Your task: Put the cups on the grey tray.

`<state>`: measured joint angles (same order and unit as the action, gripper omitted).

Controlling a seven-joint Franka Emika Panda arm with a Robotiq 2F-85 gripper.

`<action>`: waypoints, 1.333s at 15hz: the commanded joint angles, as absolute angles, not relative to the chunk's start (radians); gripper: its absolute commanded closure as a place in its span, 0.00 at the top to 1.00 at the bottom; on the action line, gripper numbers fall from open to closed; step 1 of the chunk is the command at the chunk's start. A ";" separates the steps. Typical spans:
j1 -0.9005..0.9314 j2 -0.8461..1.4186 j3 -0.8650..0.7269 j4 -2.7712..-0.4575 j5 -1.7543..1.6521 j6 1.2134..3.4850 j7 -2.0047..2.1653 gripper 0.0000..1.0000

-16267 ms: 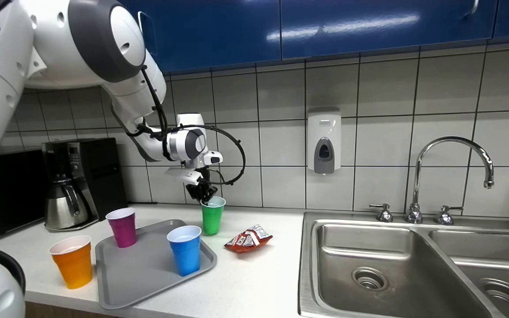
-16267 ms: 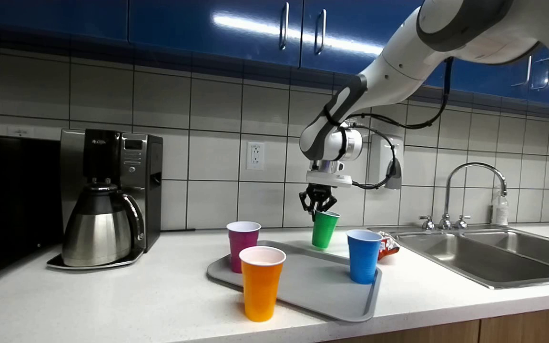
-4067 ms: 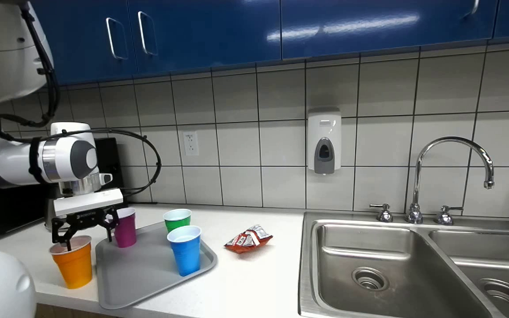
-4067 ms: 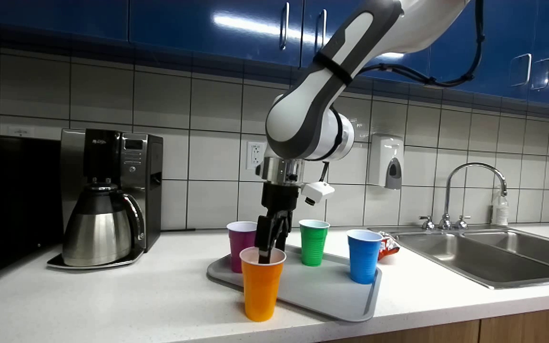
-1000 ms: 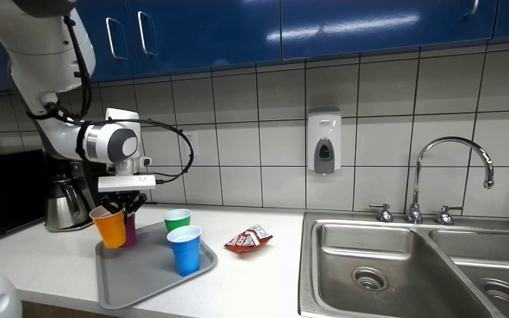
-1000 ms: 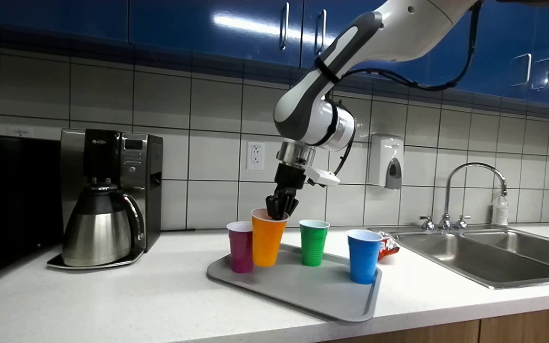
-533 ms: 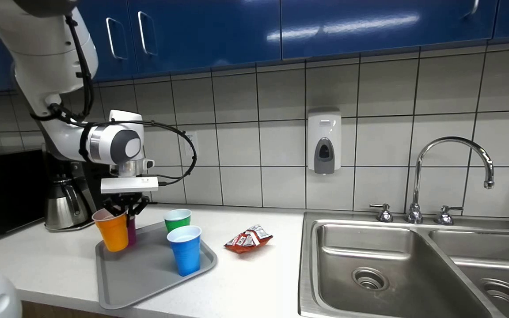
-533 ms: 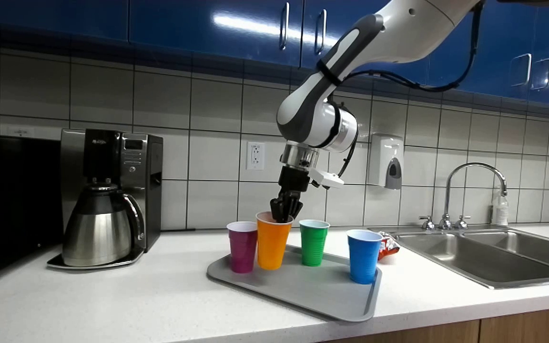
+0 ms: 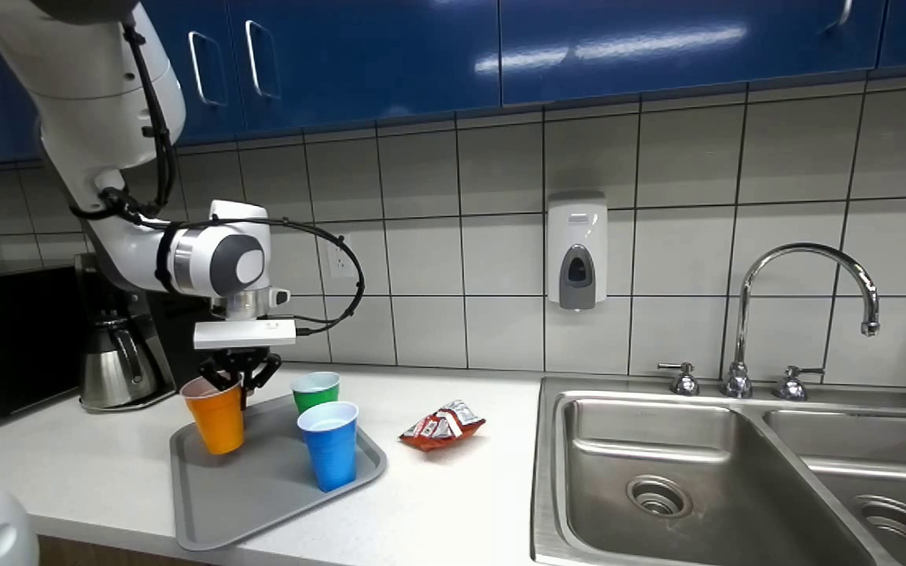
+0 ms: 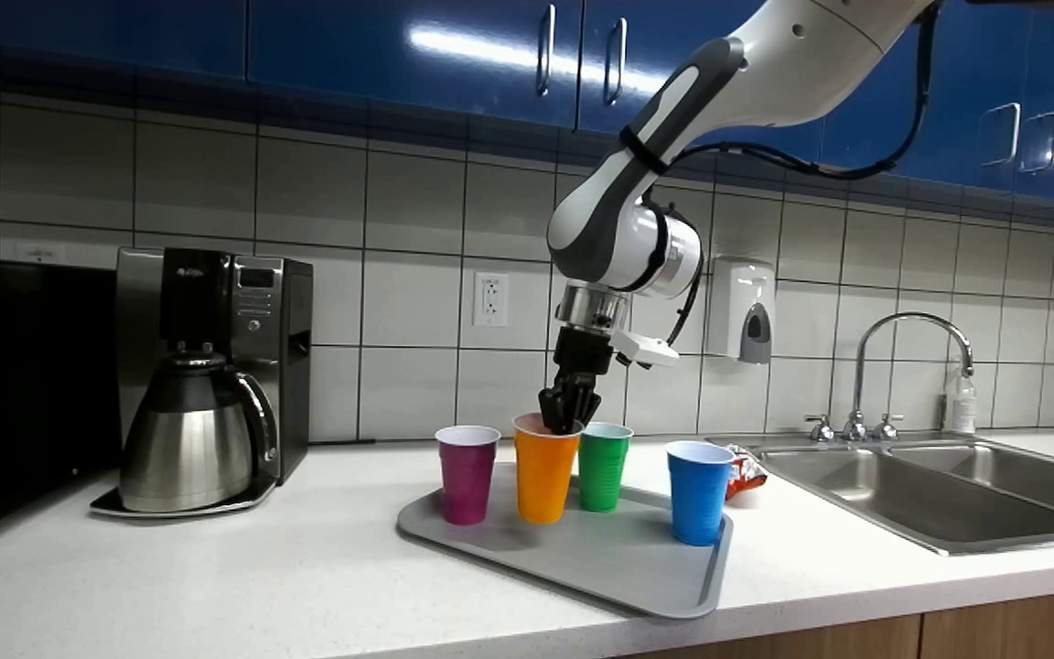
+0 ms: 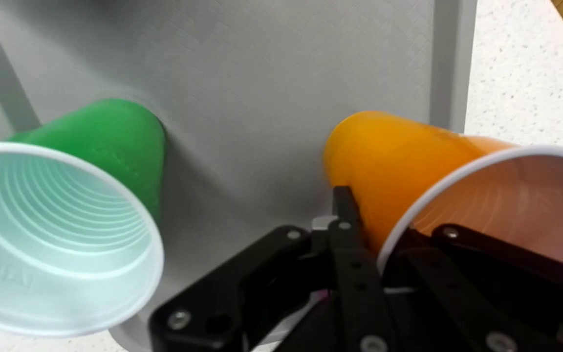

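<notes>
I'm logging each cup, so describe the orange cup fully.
The orange cup looks like plastic: orange outside, pale inside, with a white rim, tapering toward its base. Mouth up, roughly upright, it is over the grey tray; base contact is unclear. The gripper pinches its rim, one finger outside, one inside.

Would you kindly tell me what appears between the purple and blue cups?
In an exterior view, the orange cup, held in the jaws, and the green cup appear between the purple cup and the blue cup.
</notes>
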<state>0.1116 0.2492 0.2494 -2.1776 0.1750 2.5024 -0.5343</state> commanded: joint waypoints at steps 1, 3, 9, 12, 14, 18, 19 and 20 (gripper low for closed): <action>0.106 0.207 0.245 -2.217 0.147 2.475 -0.514 0.01; 0.107 0.209 0.243 -2.225 0.138 2.474 -0.511 0.01; 0.109 0.214 0.237 -2.237 0.117 2.468 -0.498 0.01; 0.110 0.218 0.234 -2.240 0.111 2.463 -0.495 0.01; 0.110 0.223 0.232 -2.239 0.105 2.461 -0.490 0.01; 0.114 0.226 0.227 -2.237 0.077 2.448 -0.477 0.36; 0.114 0.227 0.227 -2.236 0.073 2.444 -0.476 0.42; 0.114 0.227 0.226 -2.235 0.069 2.439 -0.476 0.51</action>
<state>0.1117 0.2481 0.2319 -2.2309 0.1027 2.4767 -0.5091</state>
